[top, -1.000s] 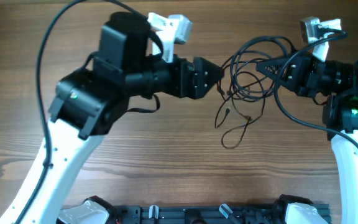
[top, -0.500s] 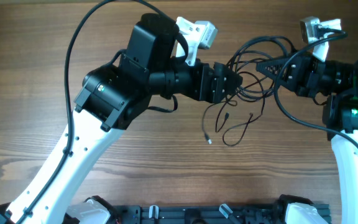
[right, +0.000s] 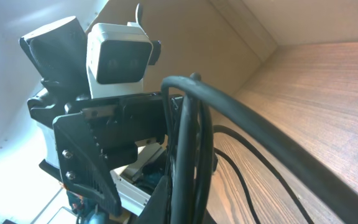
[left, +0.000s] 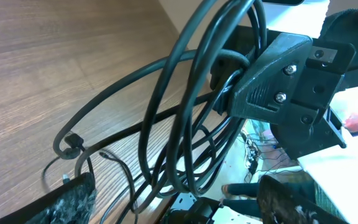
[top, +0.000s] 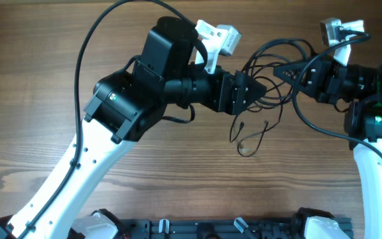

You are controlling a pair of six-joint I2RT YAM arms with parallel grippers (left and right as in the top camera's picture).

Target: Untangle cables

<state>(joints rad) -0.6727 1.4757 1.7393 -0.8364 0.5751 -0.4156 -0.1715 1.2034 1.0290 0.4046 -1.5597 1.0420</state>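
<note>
The cables [top: 269, 79] are thin black wires looped in a tangled bundle at the right of the wooden table. One plug end [top: 240, 124] and a small loop [top: 251, 147] trail toward the front. My right gripper [top: 278, 70] is shut on the bundle's upper loops, lifting them; in the right wrist view the cables [right: 188, 155] run straight up between its jaws. My left gripper [top: 258, 89] stands open at the bundle's left side. In the left wrist view several loops of the cables [left: 179, 137] hang between its fingers [left: 67, 202], and the right gripper [left: 278, 81] shows clamped on them.
The left arm [top: 131, 99] stretches across the table's middle, with its thick black robot cable [top: 85, 46] arching over the left side. The right arm [top: 377, 86] stands at the right edge. A black rail [top: 204, 229] runs along the front edge.
My left gripper has moved right, from beside the bundle into its loops. The trailing wire ends shifted and swung above the table. The right gripper has held still.
</note>
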